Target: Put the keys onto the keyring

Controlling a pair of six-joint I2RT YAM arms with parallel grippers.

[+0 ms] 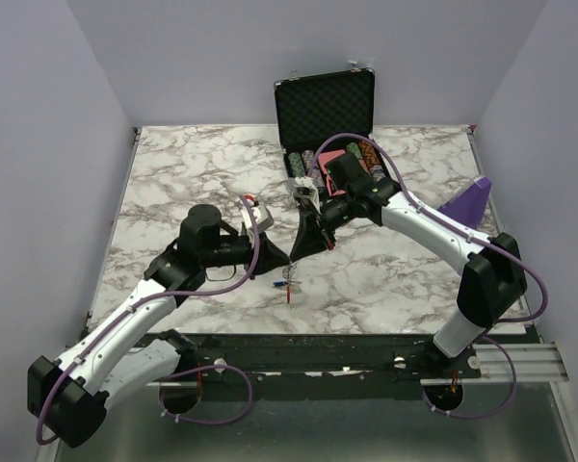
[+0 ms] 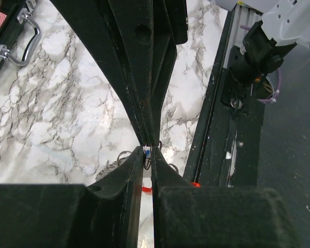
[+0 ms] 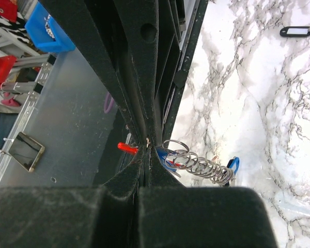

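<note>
- Right hand [image 3: 147,148]: closed tight on the keyring [image 3: 126,148], whose red end juts beside the tips.
- Keyring: between the two hands, over the near middle of the bench [image 1: 173,183].
- Keys [image 3: 199,164]: rings and blue tags bunched just beside the right tips.
- Left hand [image 2: 147,155]: jaws narrow, tips at a blue tag; cannot tell whether it grips.
- Black tag [image 3: 298,31]: lying on the bench, well apart.

Two arms, the left arm [image 1: 125,332] and the right arm [image 1: 433,226]; one open black case [image 1: 325,106], upper centre; one purple object [image 1: 470,200], right edge; two blue tags [image 3: 165,159] [image 3: 233,165]; one black-framed tag [image 3: 298,31], upper right
</note>
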